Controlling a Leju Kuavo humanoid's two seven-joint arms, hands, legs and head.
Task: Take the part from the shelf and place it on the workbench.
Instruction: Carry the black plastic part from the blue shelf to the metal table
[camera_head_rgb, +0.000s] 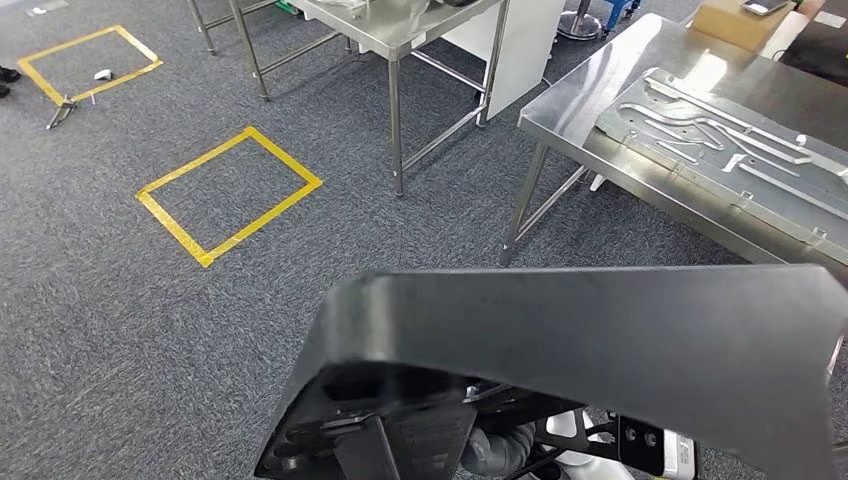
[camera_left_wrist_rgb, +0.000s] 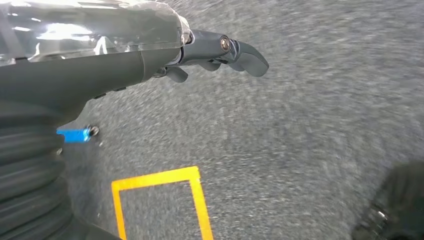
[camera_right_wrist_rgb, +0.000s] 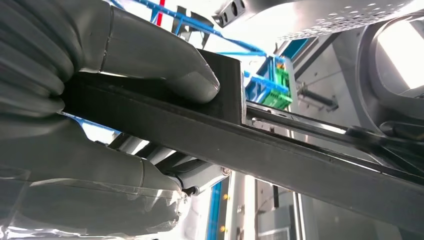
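A large, flat black part (camera_head_rgb: 580, 350) spans the lower head view, tilted and held above the carpet. In the right wrist view my right hand (camera_right_wrist_rgb: 100, 100) grips the part's edge (camera_right_wrist_rgb: 280, 145), with the thumb (camera_right_wrist_rgb: 165, 65) pressed on one face and the fingers on the other. My left hand (camera_left_wrist_rgb: 210, 55) hangs over the grey carpet, fingers stretched out with nothing in them. The steel workbench (camera_head_rgb: 570, 110) stands ahead on the right, beyond the part, and carries a grey metal fixture plate (camera_head_rgb: 720, 140).
Yellow tape squares (camera_head_rgb: 228, 195) (camera_head_rgb: 88, 62) mark the carpet to the left; one corner (camera_left_wrist_rgb: 160, 177) lies below my left hand. A second steel table (camera_head_rgb: 400, 40) stands at the back centre. A cardboard box (camera_head_rgb: 735, 22) sits at the workbench's far end.
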